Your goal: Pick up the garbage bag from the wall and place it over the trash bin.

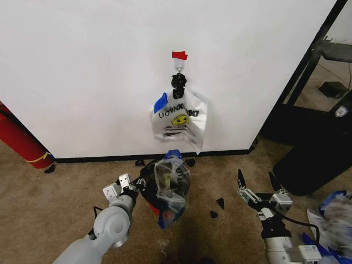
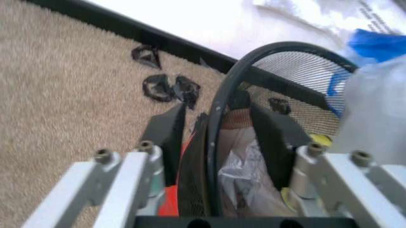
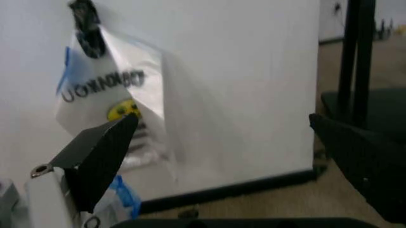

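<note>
Seen low on the carpeted floor [image 1: 49,209], close to the black baseboard strip [image 1: 104,158] of the large plain white wall [image 1: 82,71]: small round black mesh trash bin [image 1: 149,187] with red at its base. Draped over and stuffed into its mouth, the thin clear crinkly plastic garbage bag [image 1: 171,190] with blue strips. Left end effector [image 1: 122,187] pressed against the bin's left side; in the left wrist view, its two dark fingers [image 2: 170,137] straddling the black rim [image 2: 219,123], one outside, one inside, set apart around that rim, with clear film [image 2: 244,171] bunched just inside. Right end effector [image 1: 257,187] hovering well apart to the right of the bin, fingers spread wide, holding nothing. Higher up the wall, white smiley-face shopping bag [image 1: 180,124] hanging from a small hook marked with red tape [image 1: 179,55]. Red cylinder [image 1: 19,137] leaning at the wall's left end.
</note>
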